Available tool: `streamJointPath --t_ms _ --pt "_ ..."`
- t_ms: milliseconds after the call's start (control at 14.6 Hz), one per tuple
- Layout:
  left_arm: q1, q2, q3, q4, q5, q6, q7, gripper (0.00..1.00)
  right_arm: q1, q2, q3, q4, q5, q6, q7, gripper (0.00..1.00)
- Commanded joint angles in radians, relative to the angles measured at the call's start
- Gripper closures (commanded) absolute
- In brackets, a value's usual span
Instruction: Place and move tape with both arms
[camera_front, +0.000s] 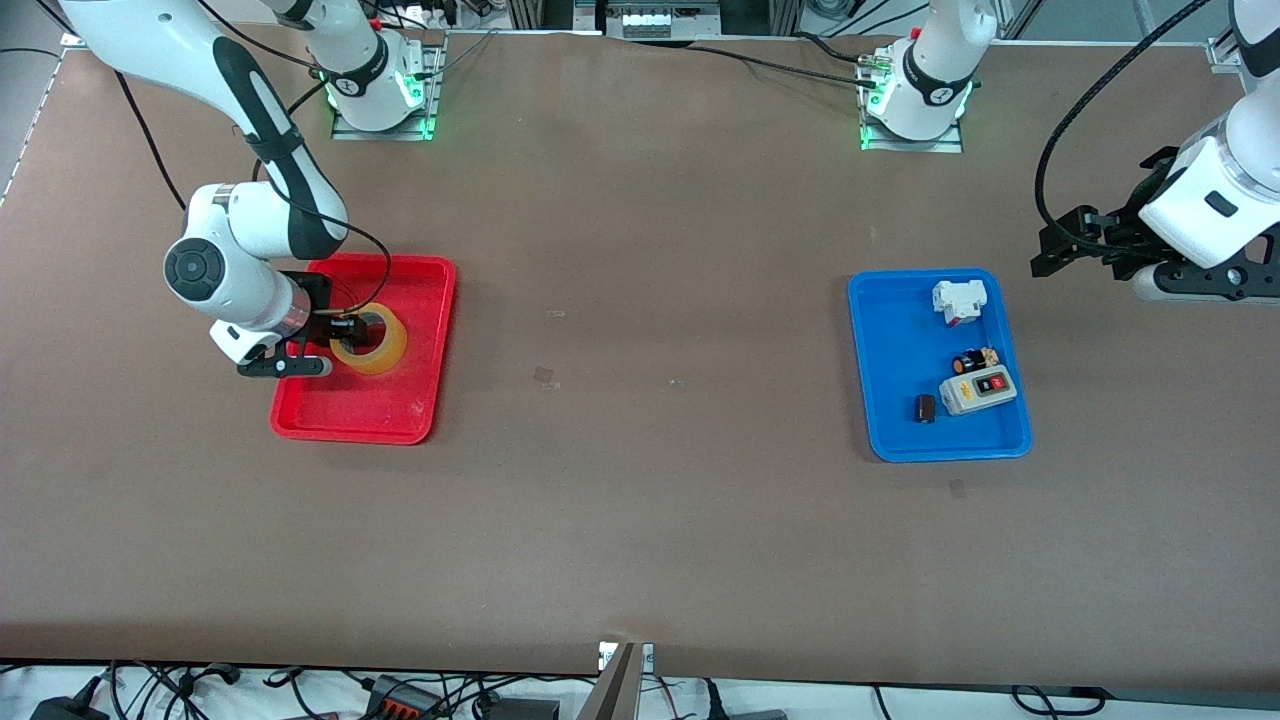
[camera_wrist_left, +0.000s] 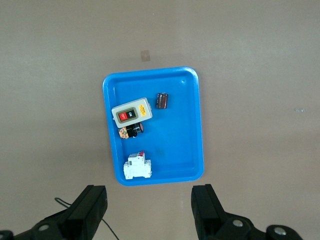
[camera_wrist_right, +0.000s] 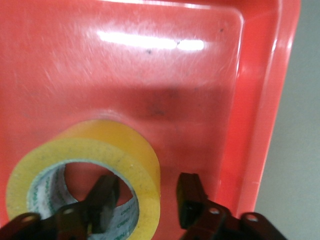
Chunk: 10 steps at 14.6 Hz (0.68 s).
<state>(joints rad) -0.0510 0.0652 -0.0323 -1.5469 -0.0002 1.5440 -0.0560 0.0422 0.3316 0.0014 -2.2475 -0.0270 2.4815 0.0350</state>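
The yellow tape (camera_front: 375, 345) lies flat in the red tray (camera_front: 420, 400) at the right arm's end of the table. My right gripper (camera_front: 345, 330) is low in the tray at the roll. In the right wrist view the gripper (camera_wrist_right: 147, 195) is open and straddles the wall of the tape (camera_wrist_right: 100, 155). One finger is inside the ring and one finger (camera_wrist_right: 189, 192) is outside, with a gap to the roll. My left gripper (camera_front: 1070, 245) is open and empty, up over bare table beside the blue tray (camera_front: 900, 440). It also shows in the left wrist view (camera_wrist_left: 150, 200).
The blue tray (camera_wrist_left: 195, 125) holds a grey switch box with a red button (camera_front: 978, 390), a white breaker (camera_front: 958, 300), a small black and orange part (camera_front: 972, 360) and a small dark part (camera_front: 926, 408). The rim of the red tray (camera_wrist_right: 260, 125) is close beside the right gripper.
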Motion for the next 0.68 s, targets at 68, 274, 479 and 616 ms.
streamJointPath --t_ms 68,274,479,616 --pt "-0.001 -0.004 -0.006 -0.001 0.022 -0.010 0.019 0.00 -0.001 -0.098 0.008 0.006 0.004 0.002 0.016 0.00" --pt "0.003 -0.004 -0.006 -0.001 0.019 -0.010 0.015 0.00 -0.002 -0.179 0.006 0.034 0.006 -0.034 0.017 0.00" --pt "0.003 -0.004 -0.006 0.001 0.019 -0.010 0.008 0.00 -0.010 -0.261 -0.001 0.124 0.006 -0.198 0.036 0.00" --pt "0.005 -0.004 -0.006 0.001 0.019 -0.010 0.005 0.00 -0.030 -0.318 -0.003 0.166 0.006 -0.298 0.049 0.00"
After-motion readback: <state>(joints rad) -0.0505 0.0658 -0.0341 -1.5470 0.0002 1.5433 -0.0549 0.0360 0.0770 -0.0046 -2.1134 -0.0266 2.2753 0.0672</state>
